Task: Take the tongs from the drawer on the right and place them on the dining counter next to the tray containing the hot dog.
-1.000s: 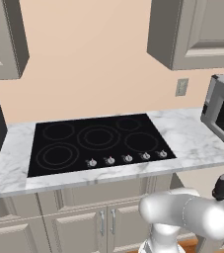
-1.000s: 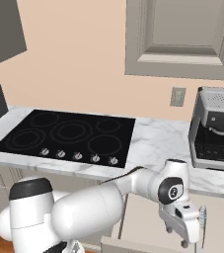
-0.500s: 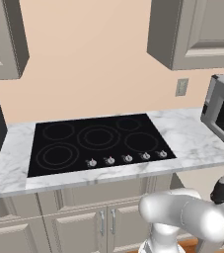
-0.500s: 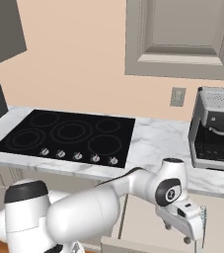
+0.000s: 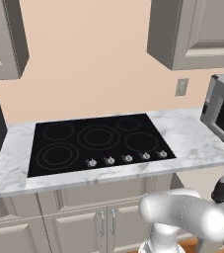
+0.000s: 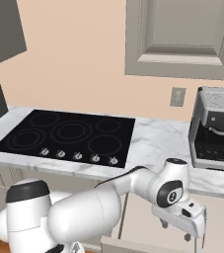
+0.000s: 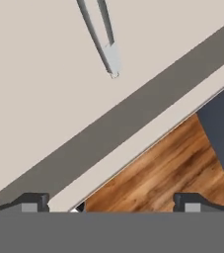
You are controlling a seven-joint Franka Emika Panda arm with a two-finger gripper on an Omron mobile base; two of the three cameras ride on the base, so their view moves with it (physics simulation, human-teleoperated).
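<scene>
The tongs [image 7: 102,39] lie on the light beige floor of the open drawer [image 7: 39,99], slim silver-grey arms meeting at a joined end that points toward the drawer's front edge. My gripper [image 7: 111,203] hangs above that front edge, open, nothing between its fingertips [image 7: 32,201]. From the right base view the gripper [image 6: 176,231] points down over the pulled-out drawer [image 6: 133,245], below the counter edge. The dining counter, the tray and the hot dog are out of view.
A marble top with a black cooktop [image 6: 69,133] runs above the drawer, with a coffee machine [image 6: 217,128] at its right end. Cabinet doors [image 5: 103,222] stand below. Wooden floor [image 7: 158,168] lies beyond the drawer front.
The hand has shifted only slightly over the drawer. The jaws stay open and the tongs have not moved.
</scene>
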